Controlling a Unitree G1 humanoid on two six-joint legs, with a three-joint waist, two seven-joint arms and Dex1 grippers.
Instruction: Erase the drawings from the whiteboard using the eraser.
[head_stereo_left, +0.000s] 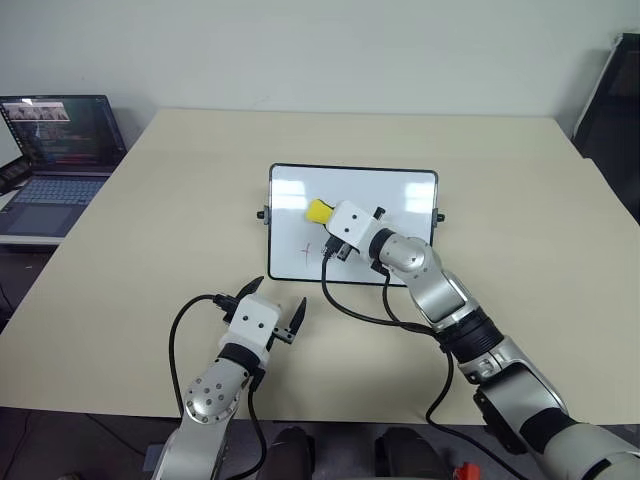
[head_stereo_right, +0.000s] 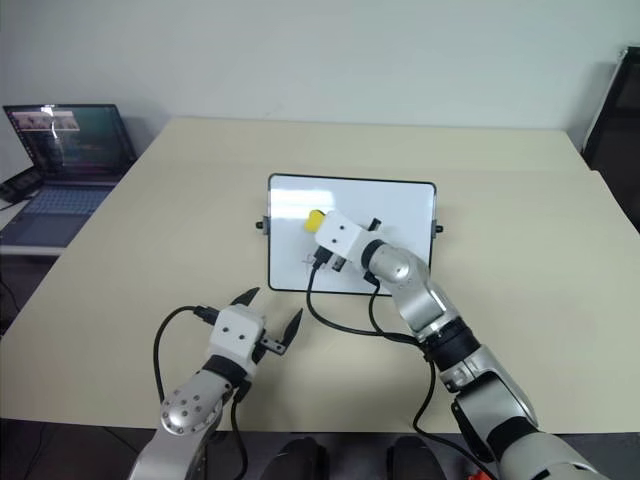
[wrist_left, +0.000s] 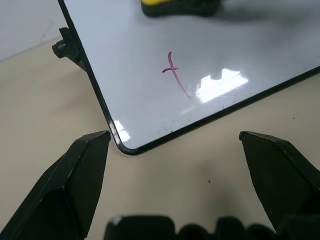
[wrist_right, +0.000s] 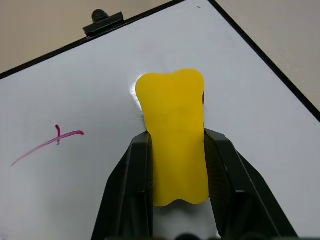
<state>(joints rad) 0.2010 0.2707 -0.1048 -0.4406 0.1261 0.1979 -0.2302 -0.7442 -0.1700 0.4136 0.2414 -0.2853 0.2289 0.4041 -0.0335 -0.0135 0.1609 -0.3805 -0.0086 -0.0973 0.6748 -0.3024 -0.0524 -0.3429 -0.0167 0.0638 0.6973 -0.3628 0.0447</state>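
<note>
The right gripper (wrist_right: 175, 150) is pinching the eraser (wrist_right: 174, 135) between its two black fingers (wrist_right: 131, 185), which are pressing against the yellow block's long sides, and it is holding the block over the whiteboard (head_stereo_left: 400, 190), at about nine o'clock from the board's centre. The left gripper (head_stereo_left: 268, 312) is hovering over the worktop (head_stereo_left: 180, 200) with its fingers spread wide and touching nothing, just at six o'clock from the board's near left corner. The whiteboard is lying flat in the middle of the worktop, glossy white in a thin black frame, with a small black knob (head_stereo_left: 262, 213) at each short side. The eraser is showing a bright yellow top with a pinched waist; the left wrist view is also catching its dark underside along the edge. Of the drawings, one thin red cross (wrist_left: 175, 74) is sitting near the board's near left corner, at about seven o'clock from the eraser; the head views are giving it as a faint mark, while both wrist views are showing its strokes plainly. A laptop (head_stereo_left: 55, 160) is standing open at the worktop's nine o'clock side.
</note>
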